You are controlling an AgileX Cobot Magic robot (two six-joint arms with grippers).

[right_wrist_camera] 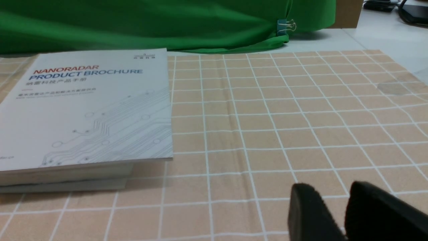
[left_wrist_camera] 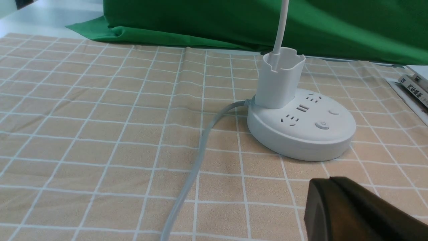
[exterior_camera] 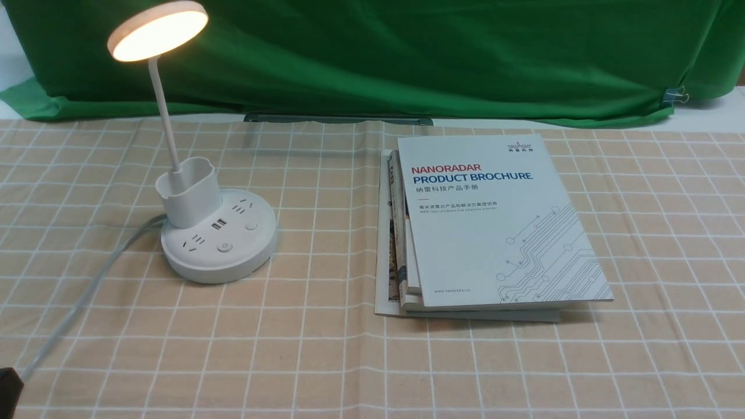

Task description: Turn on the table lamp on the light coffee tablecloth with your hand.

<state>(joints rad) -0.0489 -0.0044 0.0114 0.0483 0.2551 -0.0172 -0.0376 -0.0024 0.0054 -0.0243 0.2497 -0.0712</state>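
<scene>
You have the table lamp, lit, left of frame on the light coffee tablecloth; rigid light plastic, press its button only; left end effector apparently closed, empty.

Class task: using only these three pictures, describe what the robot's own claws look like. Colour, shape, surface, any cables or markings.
Little of them shows. The left claw is black to dark brown, smooth and wedge-shaped, tapering to a blunt tip. The right claw shows two matte black fingers with rounded tips. The front view catches only a dark corner of the left claw. No cables, markings or arm segments are visible.
</scene>
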